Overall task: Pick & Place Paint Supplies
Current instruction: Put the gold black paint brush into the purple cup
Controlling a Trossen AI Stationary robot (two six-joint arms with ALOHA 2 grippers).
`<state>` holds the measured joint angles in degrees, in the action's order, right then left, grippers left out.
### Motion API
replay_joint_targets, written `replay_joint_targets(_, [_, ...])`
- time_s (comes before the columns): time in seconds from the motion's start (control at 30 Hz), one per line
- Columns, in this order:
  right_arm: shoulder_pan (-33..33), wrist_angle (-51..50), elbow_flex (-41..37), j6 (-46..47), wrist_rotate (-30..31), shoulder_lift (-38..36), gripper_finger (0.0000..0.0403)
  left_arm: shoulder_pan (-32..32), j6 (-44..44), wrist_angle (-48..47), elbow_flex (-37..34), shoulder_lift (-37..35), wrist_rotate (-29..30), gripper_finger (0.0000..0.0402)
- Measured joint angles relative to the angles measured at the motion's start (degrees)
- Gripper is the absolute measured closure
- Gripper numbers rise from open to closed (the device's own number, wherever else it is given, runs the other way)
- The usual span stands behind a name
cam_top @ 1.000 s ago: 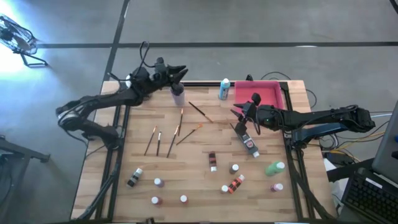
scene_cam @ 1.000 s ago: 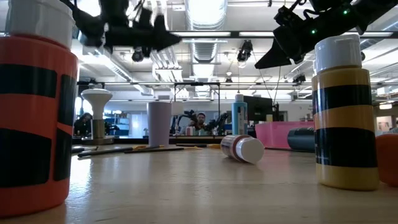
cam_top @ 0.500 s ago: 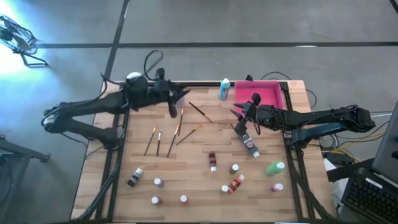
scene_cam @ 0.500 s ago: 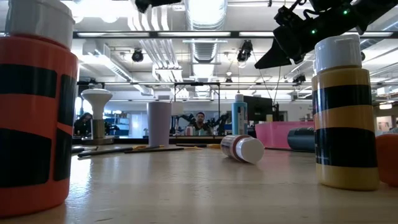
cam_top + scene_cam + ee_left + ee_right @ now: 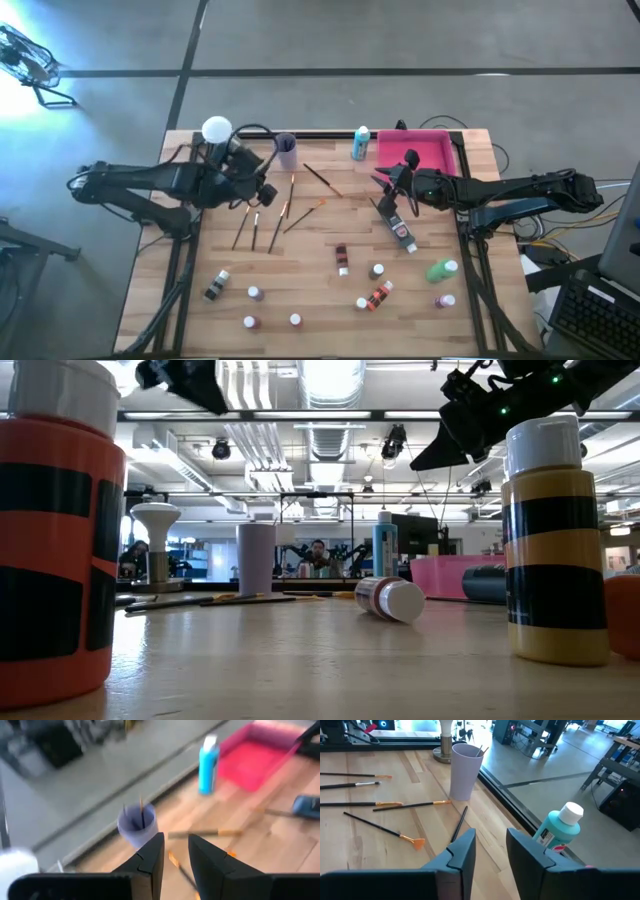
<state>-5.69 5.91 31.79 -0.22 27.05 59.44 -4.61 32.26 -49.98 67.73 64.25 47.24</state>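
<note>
Thin brushes lie flat, scattered mid-surface, some orange-tipped; two brushes stand in the lilac cup. Blue bottle upright at far edge. Dark tube lying flat. Small white-capped bottles along near side, some upright, some toppled, including striped bottle.

My fingers are matt dark plastic. Under me the worktop is pale, smooth planked wood; the blue bottle looks glossy plastic, the lilac cup matt.
</note>
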Motion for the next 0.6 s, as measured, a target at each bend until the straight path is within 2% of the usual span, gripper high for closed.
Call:
replay_joint_targets(0.17, [0.0, 0.35, 0.03, -0.21, 0.0, 0.0, 0.0311, 0.64, 10.67, -3.2, -5.36, 0.04, 0.36, 0.0307])
replay_joint_targets(0.37, [0.0, 0.39, 0.04, 0.41, -0.04, 0.0, 0.0319, 1.52, 13.78, -1.62, -11.51, 0.04, 0.32, 0.0307])
replay_joint_targets(0.5, [-0.41, -0.05, 0.23, 4.73, -0.51, 0.0, 0.0323, 1.54, 14.85, 3.73, -15.56, 0.07, 0.49, 0.0307])
replay_joint_targets(0.6, [-1.61, -3.91, 1.94, 9.81, -1.68, 0.39, 0.0322, 1.52, 13.48, 13.38, -20.27, 0.04, 3.22, 0.0307])
